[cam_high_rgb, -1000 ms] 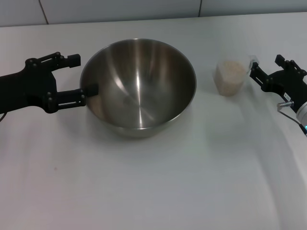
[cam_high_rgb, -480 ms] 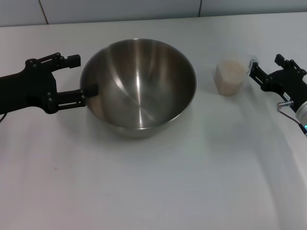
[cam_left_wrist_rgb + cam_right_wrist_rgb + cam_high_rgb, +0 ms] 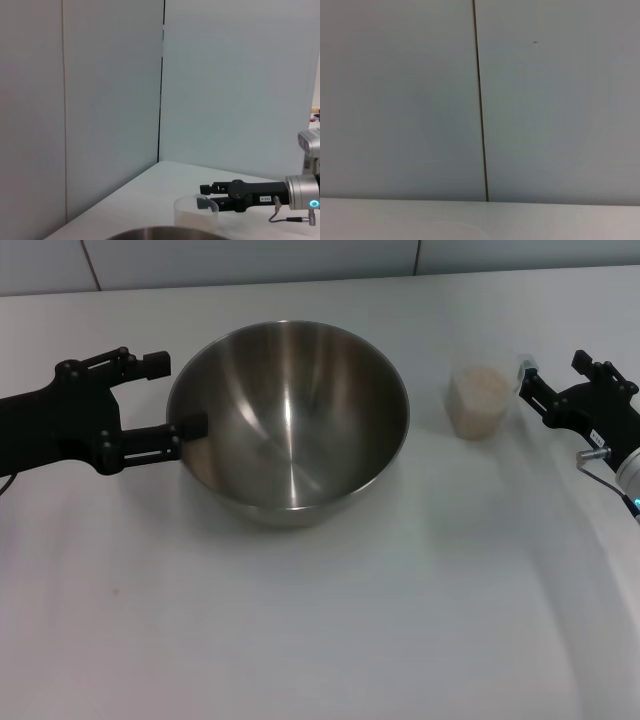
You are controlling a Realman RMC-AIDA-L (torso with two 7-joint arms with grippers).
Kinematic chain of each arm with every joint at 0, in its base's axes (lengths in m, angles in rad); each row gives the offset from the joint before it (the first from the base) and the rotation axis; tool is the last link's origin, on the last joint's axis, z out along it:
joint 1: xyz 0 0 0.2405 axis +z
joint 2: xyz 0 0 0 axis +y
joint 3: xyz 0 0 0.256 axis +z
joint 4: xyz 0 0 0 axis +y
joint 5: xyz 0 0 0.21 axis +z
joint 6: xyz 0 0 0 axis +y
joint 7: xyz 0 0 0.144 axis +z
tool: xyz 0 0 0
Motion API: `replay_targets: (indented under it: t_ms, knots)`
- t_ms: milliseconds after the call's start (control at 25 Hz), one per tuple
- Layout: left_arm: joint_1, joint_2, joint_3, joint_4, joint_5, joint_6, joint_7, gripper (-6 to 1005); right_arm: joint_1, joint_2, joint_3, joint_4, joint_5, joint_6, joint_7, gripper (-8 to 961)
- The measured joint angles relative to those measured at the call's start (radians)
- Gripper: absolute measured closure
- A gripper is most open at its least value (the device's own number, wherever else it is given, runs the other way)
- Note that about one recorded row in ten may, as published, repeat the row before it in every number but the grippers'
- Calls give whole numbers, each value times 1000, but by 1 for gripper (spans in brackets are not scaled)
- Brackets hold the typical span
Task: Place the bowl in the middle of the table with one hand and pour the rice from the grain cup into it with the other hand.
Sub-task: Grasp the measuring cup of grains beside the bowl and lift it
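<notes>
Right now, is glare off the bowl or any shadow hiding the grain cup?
Head view: bright streaks inside the steel bowl, but the grain cup and its rice stay clear. Left wrist view: the cup shows faintly by the right gripper. Right wrist view: only wall and a strip of table.

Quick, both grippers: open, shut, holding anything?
Left gripper: open, beside the bowl, holding nothing.
Right gripper: open at the grain cup, not gripping.
</notes>
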Motion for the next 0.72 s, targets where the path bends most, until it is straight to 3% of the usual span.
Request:
replay_targets:
  t_ms: [360,720]
  knots:
    - [-2,0,-1,0,-2,0,0,156,0,0,1,0,0,0,-25,231]
    - [-2,1,-1,0,-2,0,0,157,-1,2,3,1,0,0,-78,495]
